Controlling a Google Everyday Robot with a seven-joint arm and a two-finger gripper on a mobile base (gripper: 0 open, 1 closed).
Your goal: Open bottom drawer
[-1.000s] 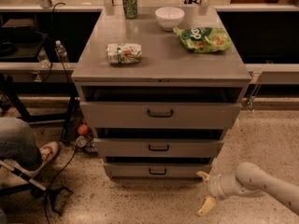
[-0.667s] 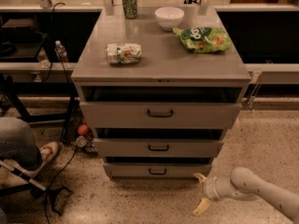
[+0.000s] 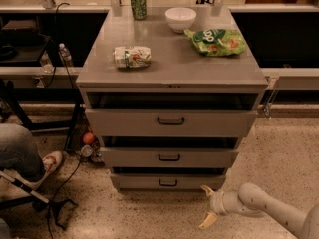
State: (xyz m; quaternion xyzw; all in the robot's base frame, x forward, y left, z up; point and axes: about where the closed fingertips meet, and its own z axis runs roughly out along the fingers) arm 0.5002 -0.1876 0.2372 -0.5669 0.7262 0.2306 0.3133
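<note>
The bottom drawer [image 3: 168, 182] is the lowest, shallowest grey front of the cabinet, with a small dark bar handle [image 3: 168, 183] at its centre. It stands slightly out from the cabinet. My gripper [image 3: 207, 207] is low above the floor, in front of the drawer's right end. Its two pale fingers are spread apart, with nothing between them. The arm reaches in from the lower right corner.
The mid drawer [image 3: 169, 158] and top drawer [image 3: 171, 121] sit above. On the cabinet top [image 3: 164, 66] are a can [image 3: 138, 3], a white bowl [image 3: 180, 19], a green chip bag [image 3: 216, 41] and a lying can [image 3: 131, 56]. A person's leg and shoe [image 3: 49, 163] are at left, with cables.
My gripper has moved left, closer to the right end of the bottom drawer. The drawers have not moved.
</note>
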